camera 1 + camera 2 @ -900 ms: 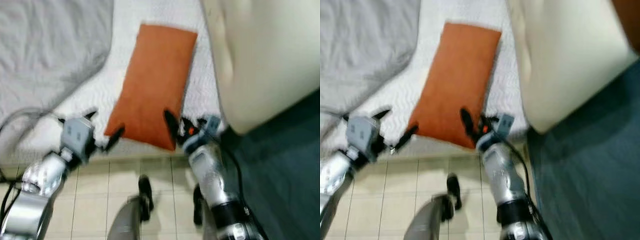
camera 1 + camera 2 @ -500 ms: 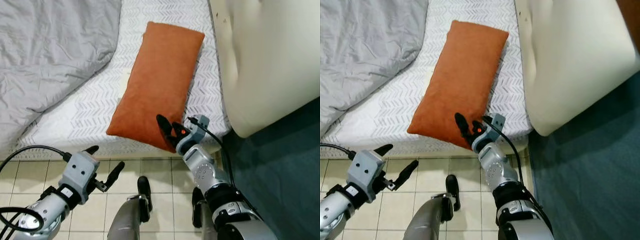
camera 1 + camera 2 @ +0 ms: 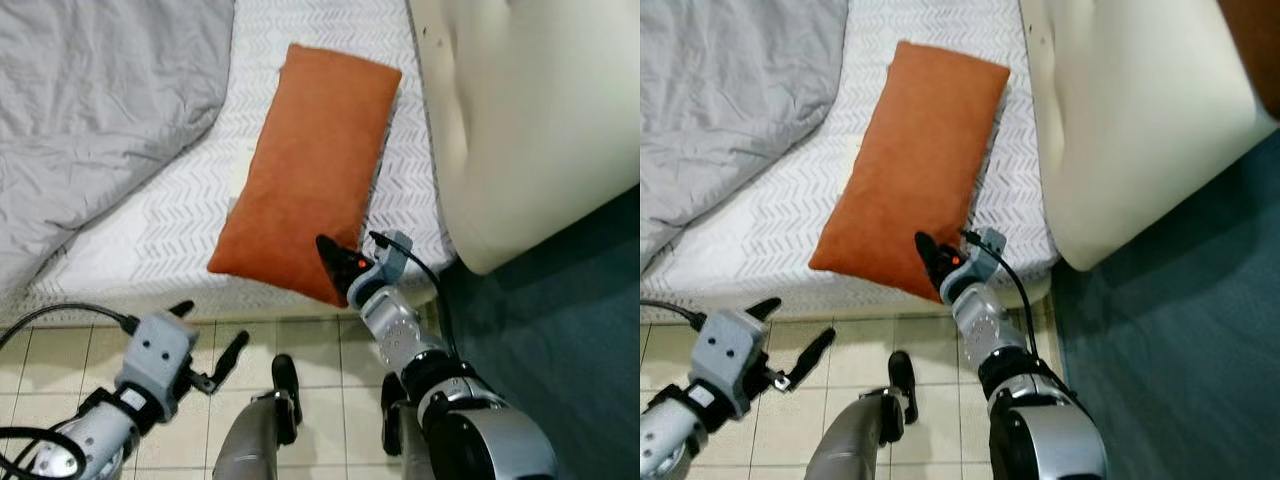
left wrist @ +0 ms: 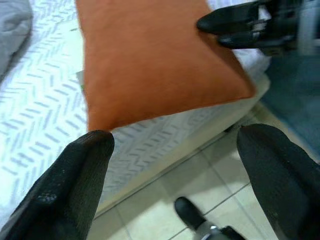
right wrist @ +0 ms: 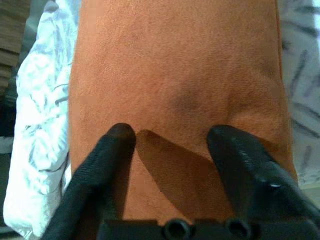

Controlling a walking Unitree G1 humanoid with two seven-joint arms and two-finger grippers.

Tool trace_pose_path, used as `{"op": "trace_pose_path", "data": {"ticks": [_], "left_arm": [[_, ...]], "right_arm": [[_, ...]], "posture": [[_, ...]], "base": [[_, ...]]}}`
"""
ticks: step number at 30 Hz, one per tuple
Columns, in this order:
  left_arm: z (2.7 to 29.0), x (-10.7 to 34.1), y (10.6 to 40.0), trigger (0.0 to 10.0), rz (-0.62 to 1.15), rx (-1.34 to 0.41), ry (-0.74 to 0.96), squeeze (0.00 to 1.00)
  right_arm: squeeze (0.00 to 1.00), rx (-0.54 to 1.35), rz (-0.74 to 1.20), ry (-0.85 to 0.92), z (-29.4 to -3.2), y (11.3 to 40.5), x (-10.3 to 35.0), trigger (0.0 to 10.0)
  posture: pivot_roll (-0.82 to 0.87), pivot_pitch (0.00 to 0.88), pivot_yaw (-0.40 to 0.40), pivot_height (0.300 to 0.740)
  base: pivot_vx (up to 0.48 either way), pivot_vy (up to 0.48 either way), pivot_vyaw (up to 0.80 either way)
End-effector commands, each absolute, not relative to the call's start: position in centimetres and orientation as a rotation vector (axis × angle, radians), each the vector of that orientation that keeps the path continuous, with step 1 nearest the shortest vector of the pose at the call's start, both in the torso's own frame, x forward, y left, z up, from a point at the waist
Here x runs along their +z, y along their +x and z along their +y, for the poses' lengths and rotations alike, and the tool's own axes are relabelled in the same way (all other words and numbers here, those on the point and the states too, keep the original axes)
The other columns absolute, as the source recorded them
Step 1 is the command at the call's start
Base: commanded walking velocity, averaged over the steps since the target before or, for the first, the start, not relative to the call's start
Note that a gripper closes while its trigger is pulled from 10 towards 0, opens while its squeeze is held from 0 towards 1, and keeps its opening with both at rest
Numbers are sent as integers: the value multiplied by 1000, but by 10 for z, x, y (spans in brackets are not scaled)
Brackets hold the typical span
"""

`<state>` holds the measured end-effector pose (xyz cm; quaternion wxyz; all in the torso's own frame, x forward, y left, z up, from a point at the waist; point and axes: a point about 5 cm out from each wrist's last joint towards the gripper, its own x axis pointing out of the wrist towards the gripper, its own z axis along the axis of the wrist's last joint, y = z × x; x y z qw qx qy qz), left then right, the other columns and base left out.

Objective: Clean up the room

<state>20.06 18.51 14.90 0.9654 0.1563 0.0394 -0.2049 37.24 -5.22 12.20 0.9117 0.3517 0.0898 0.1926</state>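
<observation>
Fingers: right gripper (image 5: pixel 170 137) spread, tips pressed on the near corner of the pillow; left gripper (image 3: pixel 205 340) spread wide, holding nothing, over the floor.

One bed (image 3: pixel 150 225), chevron-patterned white sheet.
One grey duvet (image 3: pixel 90 100), rumpled, left.
One cream headboard (image 3: pixel 530 120), right.
One orange pillow (image 3: pixel 310 170), lying diagonally at the bed's edge.
Beige tiled floor (image 3: pixel 60 350); dark teal carpet (image 3: pixel 590 330).

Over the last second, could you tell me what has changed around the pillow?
The left gripper pulled back from the bed's edge to hang over the floor tiles, open. The right gripper stayed at the orange pillow's near corner, open, its fingers resting on it. The pillow and the grey blanket lie unmoved.
</observation>
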Motion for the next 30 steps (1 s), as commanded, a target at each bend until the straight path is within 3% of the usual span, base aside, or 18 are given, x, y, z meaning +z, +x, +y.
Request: {"op": "trace_pose_path", "data": {"ticks": [1, 15, 22, 25, 28, 30], "left_arm": [[182, 144, 192, 10000, 113, -420, 321, 0], [176, 142, 184, 10000, 128, -414, 320, 0], [174, 140, 186, 10000, 124, -399, 323, 0], [174, 140, 186, 10000, 123, -398, 324, 0], [173, 138, 190, 10000, 120, -390, 325, 0], [173, 138, 190, 10000, 120, -390, 325, 0]], "right_arm": [[0, 416, 253, 721, -42, 366, 110, 0], [0, 460, 304, 537, -40, 362, 100, 0], [0, 392, 81, 287, -73, 391, 150, 0], [0, 378, 58, 258, -78, 394, 156, 0], [0, 259, -32, 114, -114, 407, 184, 0], [0, 259, -32, 114, -114, 407, 184, 0]], "posture": [[77, 553, 16, 740], [86, 555, 5, 740], [81, 542, -7, 740], [81, 542, -7, 740], [64, 528, -19, 740], [64, 528, -19, 740]], "base": [[0, 0, 0], [0, 0, 0], [0, 0, 0], [0, 0, 0], [0, 0, 0], [0, 0, 0]]}}
